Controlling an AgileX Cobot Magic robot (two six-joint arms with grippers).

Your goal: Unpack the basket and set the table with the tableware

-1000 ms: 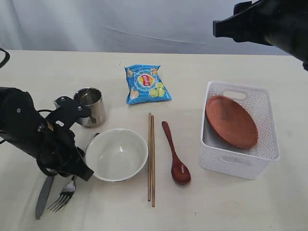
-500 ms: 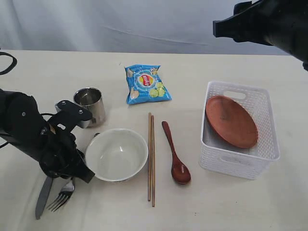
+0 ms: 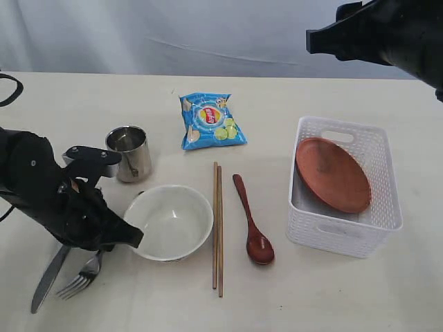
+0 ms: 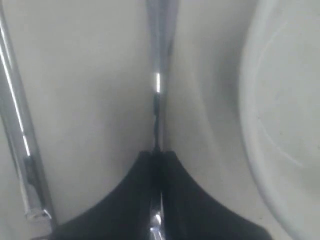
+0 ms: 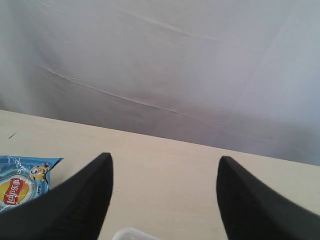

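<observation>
**Left pincer closes on the fork beside the bowl**

The left arm [image 3: 55, 200] crouches low over the near-left part of the bench [image 3: 332, 297], its wrist bent down and its tip pointing right towards the white bowl [image 3: 169, 221]. In the wrist view the left pincer [image 4: 157, 152] has its fingers drawn together on the thin steel handle of the fork [image 3: 77, 280], with the knife [image 3: 47, 277] just beside it on one side and the bowl's wall on the other. The right arm [image 3: 387, 31] hangs high at the far right, above and beyond the basket [image 3: 342, 232]. The right pincer [image 5: 165, 195] stands with its fingers wide apart and nothing between them.

A second ago the left pincer's fingers stood apart. Since then the arm's upper link has shifted slightly right. The knife, which lay nearly straight from near to far, now slants with its near end further left, and the fork has swung the same way. The right arm has not moved.

The brown plate [image 3: 332, 173] leans tilted inside the basket. The steel cup [image 3: 130, 152] stands just beyond the bowl. The chopsticks [image 3: 217, 228] and wooden spoon [image 3: 250, 221] lie between bowl and basket, with the blue crisp packet [image 3: 211, 121] further back.
</observation>
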